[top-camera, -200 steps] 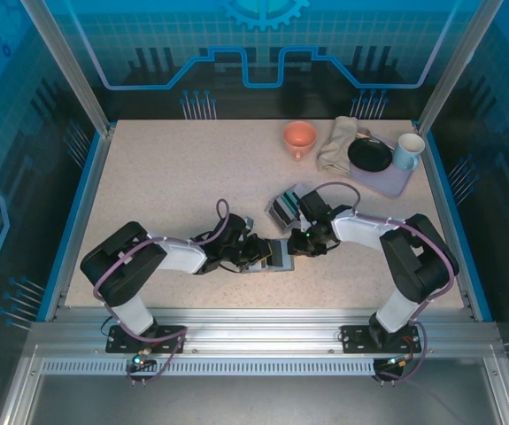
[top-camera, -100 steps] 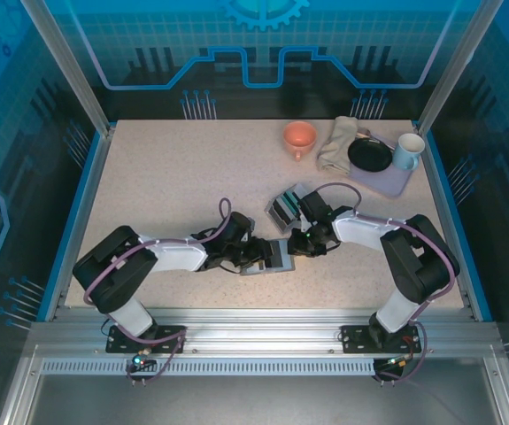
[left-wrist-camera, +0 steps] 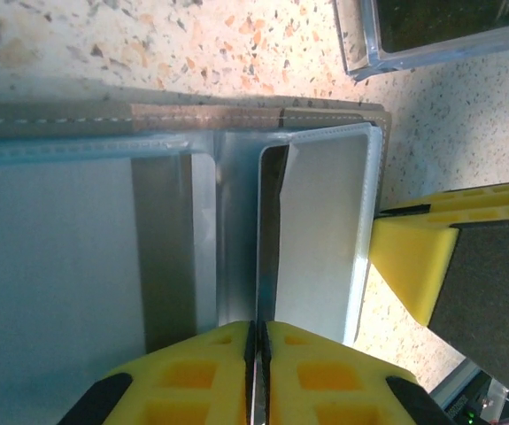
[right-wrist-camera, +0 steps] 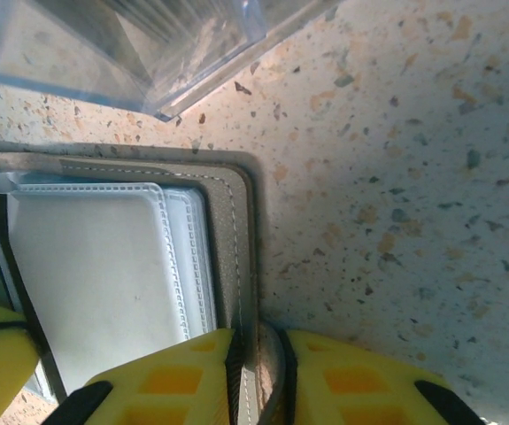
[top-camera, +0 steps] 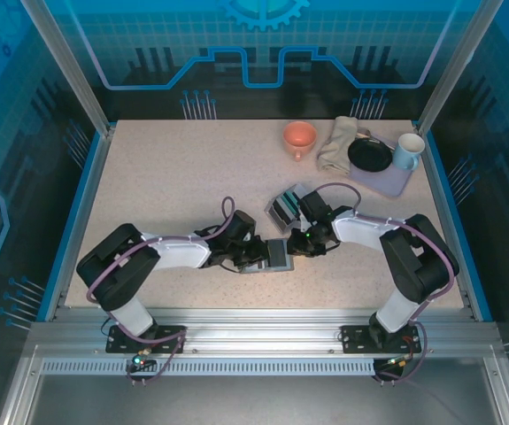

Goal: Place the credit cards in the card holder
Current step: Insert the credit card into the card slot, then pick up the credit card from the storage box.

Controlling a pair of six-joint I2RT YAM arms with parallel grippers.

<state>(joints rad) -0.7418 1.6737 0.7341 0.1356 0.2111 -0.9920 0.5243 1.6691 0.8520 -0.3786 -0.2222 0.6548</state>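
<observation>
So the left gripper [left-wrist-camera: 258,335] had its jaws pressed together on a thin leaf [left-wrist-camera: 256,230] seen edge-on at the mouth of a whitish pocket [left-wrist-camera: 320,230]. Couldn't tell if that leaf was a card or part of the pocket. The right gripper [right-wrist-camera: 258,343] was clamped on the stitched grey edge of the card holder [right-wrist-camera: 229,204], pinning it flat close to the near edge of the table [top-camera: 165,177], about midway along.

Just past it toward the far edge sat a clear box [right-wrist-camera: 210,75] with the credit cards [top-camera: 281,208] standing in it. So I'd say the job was barely started: pocket being worked open, most cards left to load.

Over by the far edge, an orange cup [top-camera: 299,136] looked empty, and a lavender tray [top-camera: 394,183] in the far right corner carried a mug [top-camera: 407,150], a black dish [top-camera: 369,157] and a cloth [top-camera: 336,143].
</observation>
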